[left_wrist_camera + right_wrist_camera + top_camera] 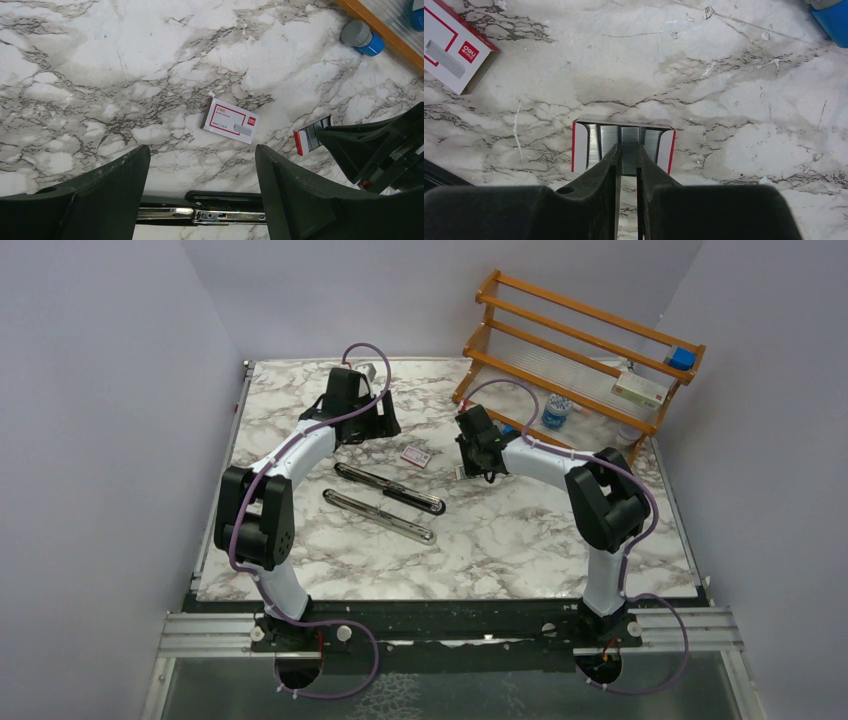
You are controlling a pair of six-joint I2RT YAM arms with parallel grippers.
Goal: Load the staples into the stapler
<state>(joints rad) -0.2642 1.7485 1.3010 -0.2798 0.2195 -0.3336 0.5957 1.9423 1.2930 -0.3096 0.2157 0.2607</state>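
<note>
Now two staplers point(390, 489), one box point(230, 120); left pincer point(201, 150) wide, empty; right pincer point(628, 149) tight on one staple strip point(629, 136).

**Red, white and silver on marble**

The right gripper point(628, 150) is black. At its tips, silver-grey staple strips point(630, 136) sit in a red-edged white tray point(580, 146). Up-left, a white staple box point(451, 52), red-bordered. The table point(734, 80) is white, grey-veined. Far up-right, a blue bottle point(835, 22).

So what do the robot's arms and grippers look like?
The left arm and right arm match: white tubular links, bulky black joints, a purple cable looping along each. The left gripper and right gripper are matte black, each with two wedge-shaped fingers. No markings visible.
</note>
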